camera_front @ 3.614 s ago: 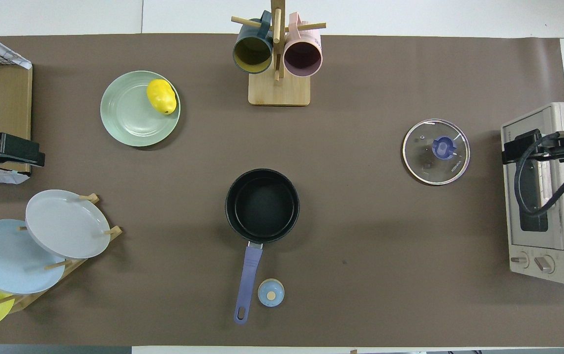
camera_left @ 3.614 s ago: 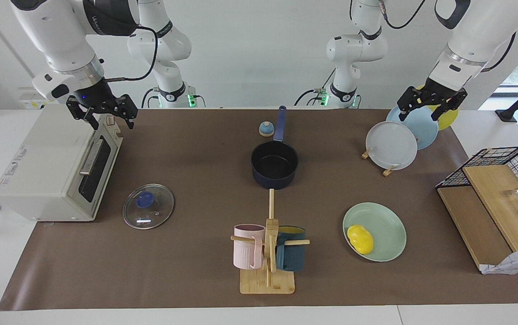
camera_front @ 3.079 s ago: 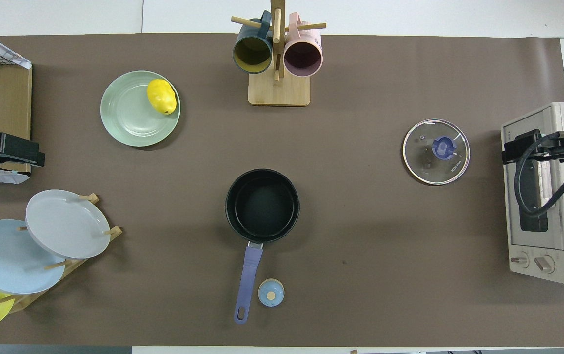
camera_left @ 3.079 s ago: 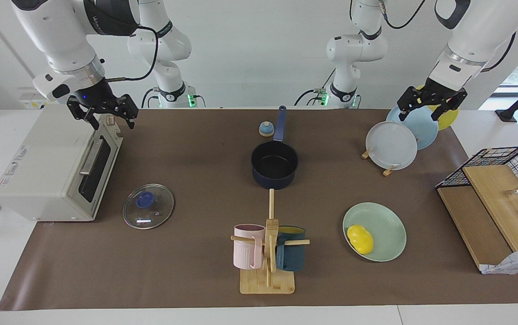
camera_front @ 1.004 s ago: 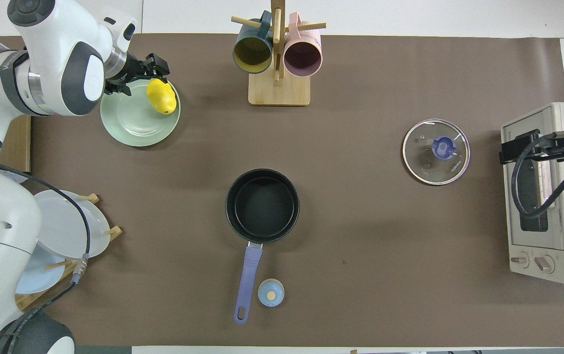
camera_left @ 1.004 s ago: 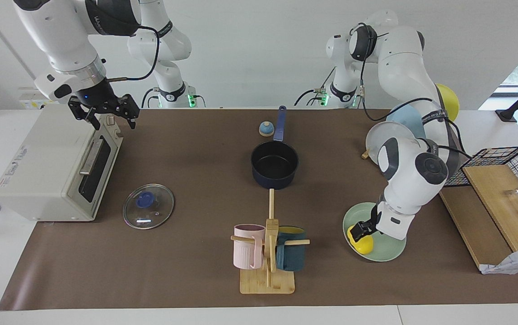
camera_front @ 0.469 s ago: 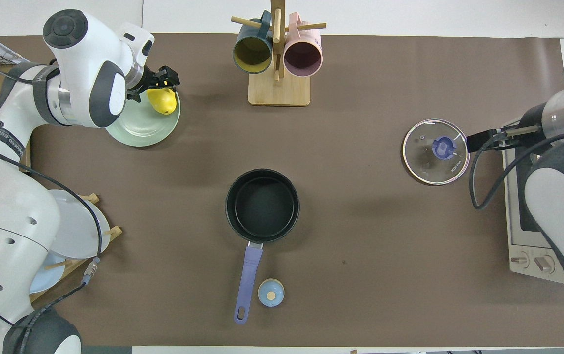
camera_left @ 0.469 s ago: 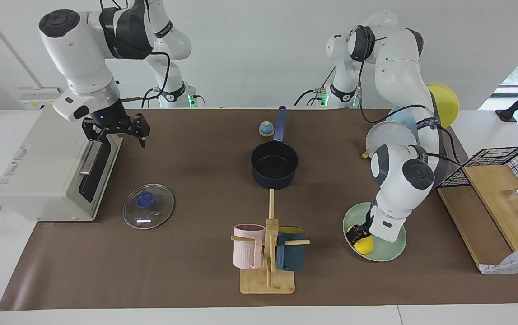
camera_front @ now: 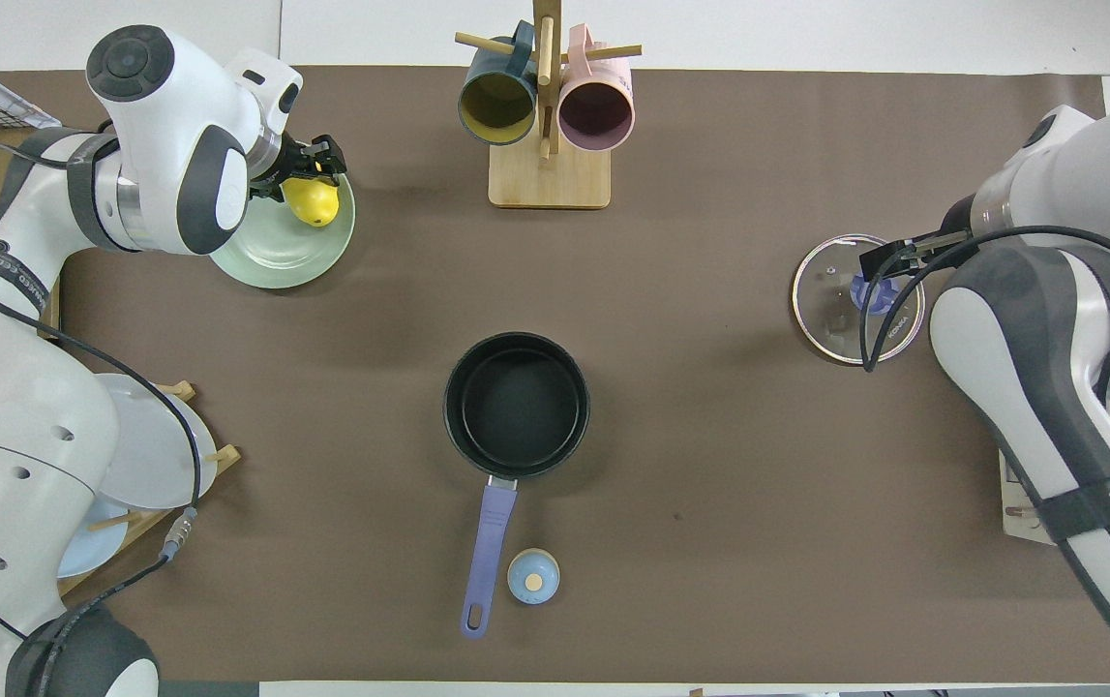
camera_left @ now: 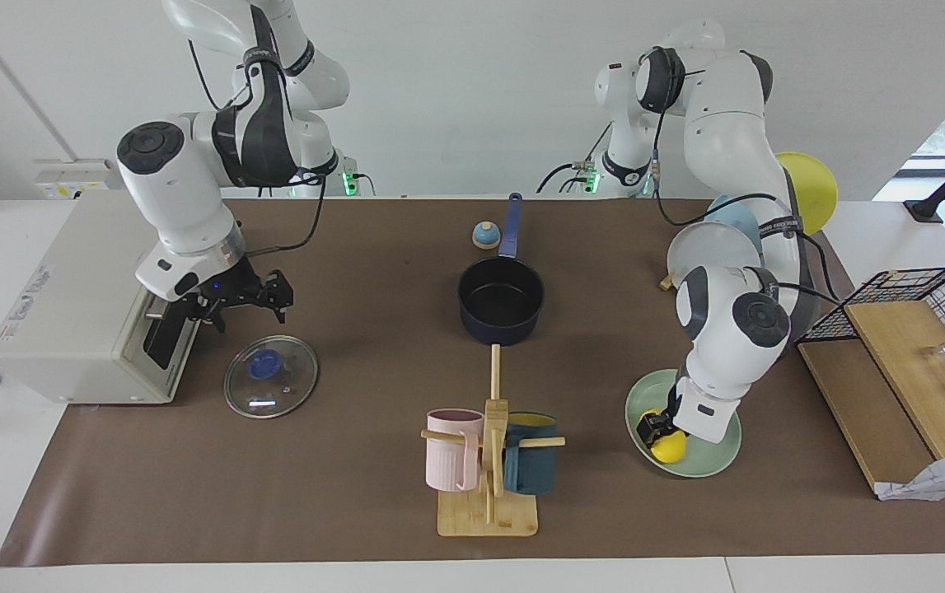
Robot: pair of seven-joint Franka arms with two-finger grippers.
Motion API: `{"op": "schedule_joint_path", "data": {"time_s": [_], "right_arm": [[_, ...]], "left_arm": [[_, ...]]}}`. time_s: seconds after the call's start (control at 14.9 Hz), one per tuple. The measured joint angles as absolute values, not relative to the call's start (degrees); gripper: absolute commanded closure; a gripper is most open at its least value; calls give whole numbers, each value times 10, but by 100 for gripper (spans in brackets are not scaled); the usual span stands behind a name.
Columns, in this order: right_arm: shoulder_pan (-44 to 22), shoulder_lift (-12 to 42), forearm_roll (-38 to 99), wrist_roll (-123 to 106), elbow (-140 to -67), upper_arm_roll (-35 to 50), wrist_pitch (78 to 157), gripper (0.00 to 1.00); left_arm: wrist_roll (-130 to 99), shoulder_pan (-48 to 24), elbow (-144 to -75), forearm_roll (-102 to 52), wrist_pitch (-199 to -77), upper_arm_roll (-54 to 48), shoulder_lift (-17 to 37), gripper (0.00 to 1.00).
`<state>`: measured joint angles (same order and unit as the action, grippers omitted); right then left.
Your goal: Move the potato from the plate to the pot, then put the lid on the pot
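Note:
The yellow potato (camera_left: 671,449) (camera_front: 313,202) lies on the mint-green plate (camera_left: 715,459) (camera_front: 269,257), at its edge toward the mug rack. My left gripper (camera_left: 655,428) (camera_front: 308,165) is down at the potato with its fingers open on either side of it. The navy pot (camera_left: 501,301) (camera_front: 516,405) stands empty mid-table, handle toward the robots. The glass lid (camera_left: 270,376) (camera_front: 845,329) lies flat beside the toaster oven. My right gripper (camera_left: 248,311) (camera_front: 882,263) hangs open just above the lid, over its knob.
A toaster oven (camera_left: 68,288) stands at the right arm's end. A wooden mug rack (camera_left: 488,461) holds a pink and a teal mug. A small bell (camera_left: 485,235) sits beside the pot handle. A plate rack (camera_left: 711,247) and a wire basket (camera_left: 925,288) are at the left arm's end.
My left arm swung from over the plate rack down to the potato. My right gripper moved from over the toaster oven down to just above the lid. The potato shifted slightly.

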<state>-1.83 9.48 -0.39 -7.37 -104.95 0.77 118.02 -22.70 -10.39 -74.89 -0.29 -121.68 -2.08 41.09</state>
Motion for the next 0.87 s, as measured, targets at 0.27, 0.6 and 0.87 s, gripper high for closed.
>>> {"op": "schedule_joint_path", "data": {"time_s": [0.27,0.6,0.87], "right_arm": [[-18,103,-4,-74,-1093,8,1242,0],[-17,107,-4,-100,-1133,7,1300,0],[-4,130,-4,-118,-1140,6,1333,0]], "left_arm": [[-227,-104,-749,-2,-1217,-21,410,89],[-227,-104,-749,-2,-1217,-21,408,100],[-227,-103,-746,-2,-1185,-21,367,100]]}}
